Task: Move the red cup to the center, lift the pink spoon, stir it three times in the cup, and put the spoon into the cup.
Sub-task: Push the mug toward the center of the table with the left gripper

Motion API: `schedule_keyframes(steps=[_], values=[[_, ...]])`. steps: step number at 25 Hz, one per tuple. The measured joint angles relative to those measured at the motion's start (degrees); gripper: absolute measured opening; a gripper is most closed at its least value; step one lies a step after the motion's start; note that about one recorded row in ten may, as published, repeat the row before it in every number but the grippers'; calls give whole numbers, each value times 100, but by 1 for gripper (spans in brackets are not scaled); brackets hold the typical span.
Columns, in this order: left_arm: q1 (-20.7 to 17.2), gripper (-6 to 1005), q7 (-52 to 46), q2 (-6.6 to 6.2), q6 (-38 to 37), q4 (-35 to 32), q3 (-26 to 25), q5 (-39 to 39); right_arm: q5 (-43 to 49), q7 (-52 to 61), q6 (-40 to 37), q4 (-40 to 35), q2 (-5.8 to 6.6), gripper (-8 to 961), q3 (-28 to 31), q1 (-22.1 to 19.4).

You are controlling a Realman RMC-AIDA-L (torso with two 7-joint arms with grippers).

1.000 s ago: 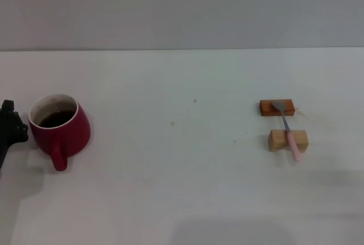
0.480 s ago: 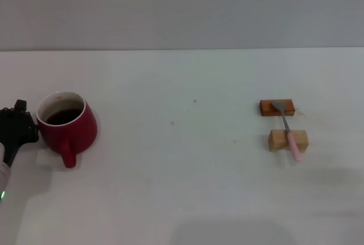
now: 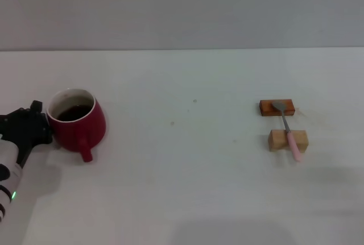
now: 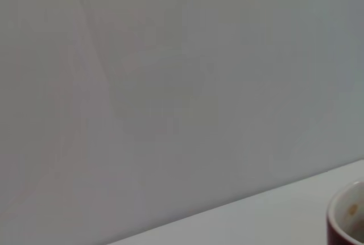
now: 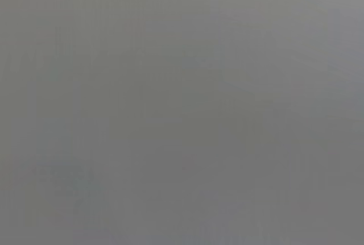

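Note:
The red cup (image 3: 77, 123) stands upright at the table's left, dark liquid inside, its handle pointing toward the front. A sliver of its rim (image 4: 348, 217) shows in the left wrist view. My left gripper (image 3: 41, 124), black, presses against the cup's left side at table level. Far to the right lies the pink spoon (image 3: 288, 132), its grey bowl resting on a reddish-brown block (image 3: 277, 107) and its pink handle across a tan wooden block (image 3: 288, 140). My right gripper is out of view; the right wrist view shows only plain grey.
The white table (image 3: 187, 160) stretches between the cup and the spoon. A grey wall (image 3: 182, 6) rises behind the table's far edge.
The cup has slid to the right and slightly back, turning a little, with my left gripper following against its left side. The spoon and blocks have not moved.

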State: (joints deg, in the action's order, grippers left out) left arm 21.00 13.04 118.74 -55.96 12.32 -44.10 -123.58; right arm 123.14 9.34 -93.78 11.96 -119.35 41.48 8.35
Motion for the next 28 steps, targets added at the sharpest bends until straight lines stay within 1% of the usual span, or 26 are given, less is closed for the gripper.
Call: schedule_keyframes(steps=[9, 16, 21, 28], values=[[95, 50, -12, 15, 0, 50, 415, 1, 10, -4, 0, -1, 0, 832, 0, 9], [102, 53, -13, 17, -1, 158, 592, 1, 24, -4, 0, -1, 0, 833, 0, 9], [104, 55, -21, 17, 0, 269, 833, 0, 32, -4, -1, -1, 0, 833, 0, 9], [109, 58, -21, 0, 2, 213, 759, 34, 35, -4, -21, -1, -8, 833, 0, 4]])
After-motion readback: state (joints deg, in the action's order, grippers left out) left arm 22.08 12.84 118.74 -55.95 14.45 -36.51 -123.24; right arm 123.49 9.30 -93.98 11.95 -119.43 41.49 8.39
